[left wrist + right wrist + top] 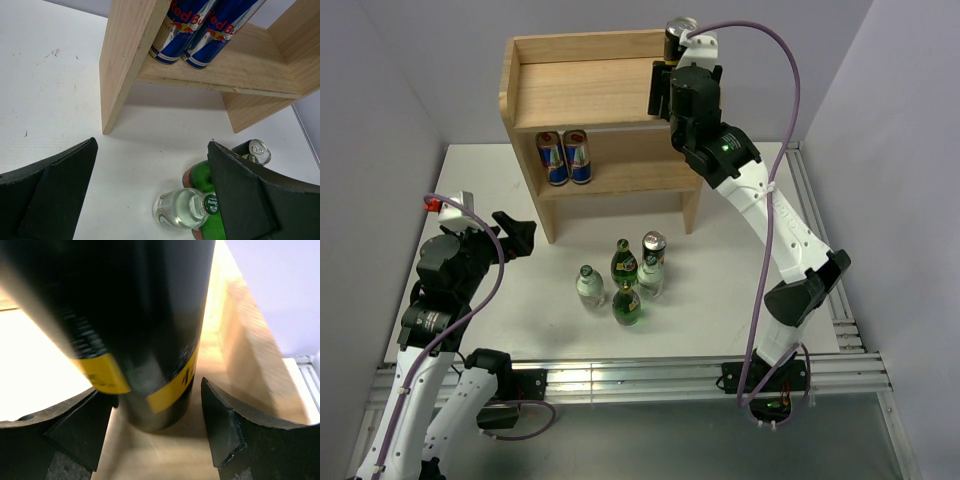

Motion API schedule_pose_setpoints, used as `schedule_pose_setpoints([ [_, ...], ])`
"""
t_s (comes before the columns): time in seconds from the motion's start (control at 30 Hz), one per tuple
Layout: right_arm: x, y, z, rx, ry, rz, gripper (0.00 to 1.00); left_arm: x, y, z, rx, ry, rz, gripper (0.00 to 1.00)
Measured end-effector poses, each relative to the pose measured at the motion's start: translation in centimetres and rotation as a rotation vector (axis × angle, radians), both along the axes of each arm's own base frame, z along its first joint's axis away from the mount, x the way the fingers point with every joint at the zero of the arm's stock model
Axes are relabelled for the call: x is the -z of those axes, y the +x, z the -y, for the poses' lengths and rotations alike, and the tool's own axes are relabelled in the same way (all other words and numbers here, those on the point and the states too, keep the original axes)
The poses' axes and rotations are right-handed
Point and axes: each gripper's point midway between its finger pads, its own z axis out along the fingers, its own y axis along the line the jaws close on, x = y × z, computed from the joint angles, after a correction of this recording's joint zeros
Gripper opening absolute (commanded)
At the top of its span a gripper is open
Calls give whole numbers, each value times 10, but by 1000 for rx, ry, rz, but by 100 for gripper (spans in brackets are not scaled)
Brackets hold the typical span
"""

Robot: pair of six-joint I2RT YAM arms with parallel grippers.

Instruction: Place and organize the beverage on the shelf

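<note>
Right gripper (674, 52): up at the shelf's top tier, far right corner, jaws parted around a black can. In the wrist view there's daylight between one finger (222, 425) and the can wall. The other finger sits very close, and I cannot tell whether it touches.

Black can (150, 315): tall and dark with a yellow band low on its body, blurred in the wrist view. It stands upright on the top board, tucked beside the raised right-hand rim. Its silver lid shows from above.

Shelf (585, 95): light wood, two tiers, at the back of the white table (740, 260). Apart from that can, its top board is bare.

Red Bull cans (565, 157): two of them, blue and silver, side by side and touching at the left end of the lower tier, hard by the left side panel.

Left gripper (152, 145): jaws spread wide with nothing between them. It hovers well above the table, left of the shelf, aimed towards the shelf's left leg and the drinks beyond.

Clear bottle (588, 285): green cap, standing on the table in front of the shelf, leftmost of the cluster.

Green bottles (624, 264): two, one behind the other, just right of the clear bottle.

Silver-topped can (653, 250): upright at the right edge of the cluster, close beside the rear green bottle.
</note>
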Motion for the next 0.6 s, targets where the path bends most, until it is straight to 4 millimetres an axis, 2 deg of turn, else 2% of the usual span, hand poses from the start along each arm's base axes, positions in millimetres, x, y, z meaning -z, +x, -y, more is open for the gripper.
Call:
schedule_pose_setpoints([
  [0.17, -3, -9, 17, 57, -9, 4, 76, 0, 0, 0, 3, 0, 0, 99],
  [0.4, -3, -13, 19, 74, -11, 10, 78, 1, 1, 1, 5, 0, -6, 99],
  [0.5, -3, -13, 14, 49, -2, 9, 100, 2, 1, 1, 5, 1, -7, 99],
  [0.6, -1, -14, 6, 8, -4, -2, 100, 2, 1, 1, 5, 1, -7, 99],
])
